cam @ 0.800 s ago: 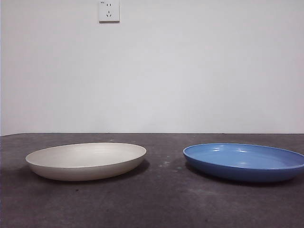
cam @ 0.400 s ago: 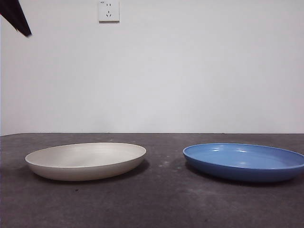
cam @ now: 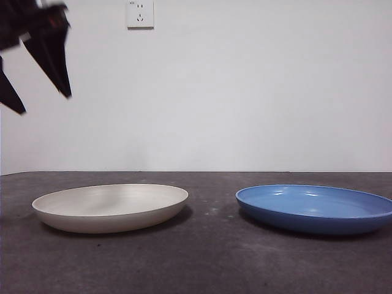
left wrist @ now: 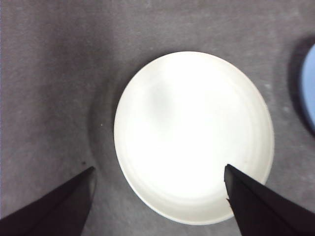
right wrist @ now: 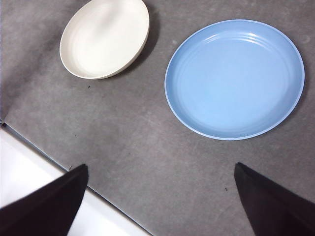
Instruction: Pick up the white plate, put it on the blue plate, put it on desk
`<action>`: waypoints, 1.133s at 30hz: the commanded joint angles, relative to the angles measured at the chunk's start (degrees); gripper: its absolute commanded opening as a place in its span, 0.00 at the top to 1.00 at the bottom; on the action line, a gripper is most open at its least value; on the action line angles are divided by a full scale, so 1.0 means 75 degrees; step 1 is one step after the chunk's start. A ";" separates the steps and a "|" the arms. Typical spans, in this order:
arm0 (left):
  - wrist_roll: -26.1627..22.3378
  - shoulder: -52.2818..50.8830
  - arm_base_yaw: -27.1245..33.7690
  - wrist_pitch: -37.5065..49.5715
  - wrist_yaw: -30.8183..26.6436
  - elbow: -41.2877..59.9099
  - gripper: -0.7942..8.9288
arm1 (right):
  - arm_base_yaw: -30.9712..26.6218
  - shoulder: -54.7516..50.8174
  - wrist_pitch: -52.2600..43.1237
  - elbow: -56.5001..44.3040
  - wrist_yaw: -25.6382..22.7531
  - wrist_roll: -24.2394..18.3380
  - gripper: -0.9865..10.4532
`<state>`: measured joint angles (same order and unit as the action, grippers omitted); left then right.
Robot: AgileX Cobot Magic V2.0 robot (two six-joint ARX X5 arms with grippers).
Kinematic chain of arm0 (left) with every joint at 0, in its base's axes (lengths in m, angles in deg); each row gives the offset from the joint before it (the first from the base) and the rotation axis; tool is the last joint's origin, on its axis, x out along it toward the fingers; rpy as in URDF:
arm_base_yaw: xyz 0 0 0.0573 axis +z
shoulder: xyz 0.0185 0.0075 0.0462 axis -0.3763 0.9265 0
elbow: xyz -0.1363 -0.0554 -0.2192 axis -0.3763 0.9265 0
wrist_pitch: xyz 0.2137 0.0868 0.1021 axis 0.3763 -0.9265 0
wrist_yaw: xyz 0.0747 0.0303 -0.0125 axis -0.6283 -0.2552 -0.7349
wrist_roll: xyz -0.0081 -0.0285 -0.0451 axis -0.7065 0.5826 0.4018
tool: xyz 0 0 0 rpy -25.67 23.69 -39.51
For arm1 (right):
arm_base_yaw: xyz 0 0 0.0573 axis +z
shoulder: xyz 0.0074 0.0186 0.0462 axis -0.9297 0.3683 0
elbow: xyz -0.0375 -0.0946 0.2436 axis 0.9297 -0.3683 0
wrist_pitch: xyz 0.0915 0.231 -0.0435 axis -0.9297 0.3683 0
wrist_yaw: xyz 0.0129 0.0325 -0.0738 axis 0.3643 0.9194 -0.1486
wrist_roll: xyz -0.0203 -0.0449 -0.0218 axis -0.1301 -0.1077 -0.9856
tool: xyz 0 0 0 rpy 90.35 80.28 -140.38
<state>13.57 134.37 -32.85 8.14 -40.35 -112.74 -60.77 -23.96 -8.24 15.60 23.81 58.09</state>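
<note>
Here: white plate (cam: pixel 111 207) flat on the counter (cam: pixel 208 263), left side of the front view, rim unbroken, nothing on it. Blue plate (cam: pixel 315 208) flat on the same counter to the right, apart from the white one, a strip of bare dark surface between the two rims. Both at about the same depth on the counter, neither stacked nor tilted.

High in the top-left corner of the front view: left end effector (cam: pixel 40 98), two black pointed jaws angled downward, spread wide, holding nothing, well above the white plate and clear of it. Seen from the left wrist: white plate (left wrist: pixel 193 136) directly under the left end effector (left wrist: pixel 160 174), one jaw tip over the plate's rim zone, the other over bare counter (left wrist: pixel 49 73) beside it; a sliver of the blue plate (left wrist: pixel 310 83) at the picture's edge.

Right end effector (right wrist: pixel 160 172) also spread wide and empty, high over the counter (right wrist: pixel 147 157), out of the front view. From the right wrist: blue plate (right wrist: pixel 235 78) whole and white plate (right wrist: pixel 105 38) cut off by the picture's top edge, side by side, a pale edge (right wrist: pixel 29 196) bordering the counter near one jaw.

On the wall (cam: pixel 245 92) behind, a white socket (cam: pixel 140 13).
</note>
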 commanded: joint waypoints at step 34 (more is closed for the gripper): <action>-0.0198 0.3354 -0.0012 0.1466 -0.0035 -0.0184 0.65 | 0.0032 0.0047 -0.0079 0.0163 0.0003 -0.0015 0.50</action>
<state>11.93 158.43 -32.85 18.76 -40.44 -113.05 -60.77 -23.96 -8.26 15.60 23.81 58.09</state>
